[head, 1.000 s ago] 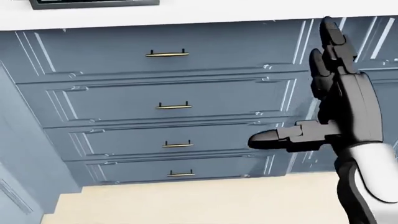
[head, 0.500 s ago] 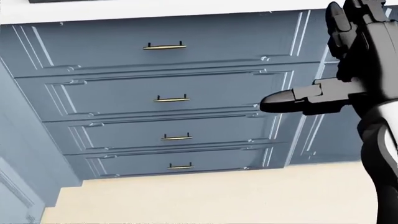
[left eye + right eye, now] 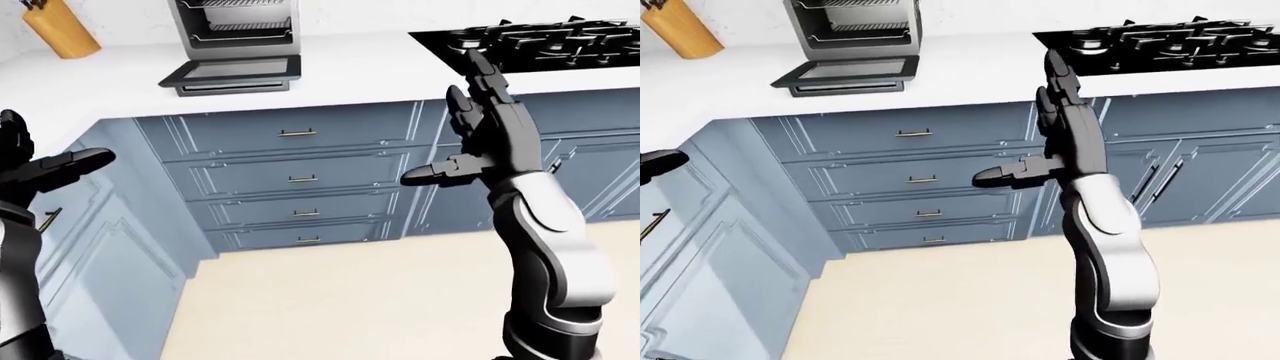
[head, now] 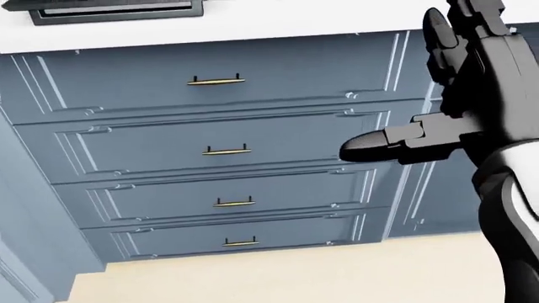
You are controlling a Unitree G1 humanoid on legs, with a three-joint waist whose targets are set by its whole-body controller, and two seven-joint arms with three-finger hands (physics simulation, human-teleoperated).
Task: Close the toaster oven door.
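Observation:
The toaster oven (image 3: 240, 26) stands on the white counter (image 3: 110, 86) at the top left of the left-eye view. Its door (image 3: 232, 73) hangs open, lying flat towards me; its edge shows at the top left of the head view (image 4: 114, 9). My right hand (image 3: 455, 127) is open, fingers pointing up and thumb out to the left. It is raised before the drawers, to the right of the oven, fingertips about level with the door. My left hand (image 3: 45, 154) is open at the left edge, far from the oven.
A black gas cooktop (image 3: 540, 37) sits in the counter at top right. A wooden knife block (image 3: 60, 30) stands at top left. Blue drawers with brass handles (image 4: 215, 150) fill the cabinet below the oven. Another cabinet run (image 3: 90, 247) juts out on the left. The floor (image 3: 340, 300) is beige.
The head view has shifted: the drawers first slid up, then down, and the oven door's edge is back at the top. My right hand has risen higher in the picture, still open.

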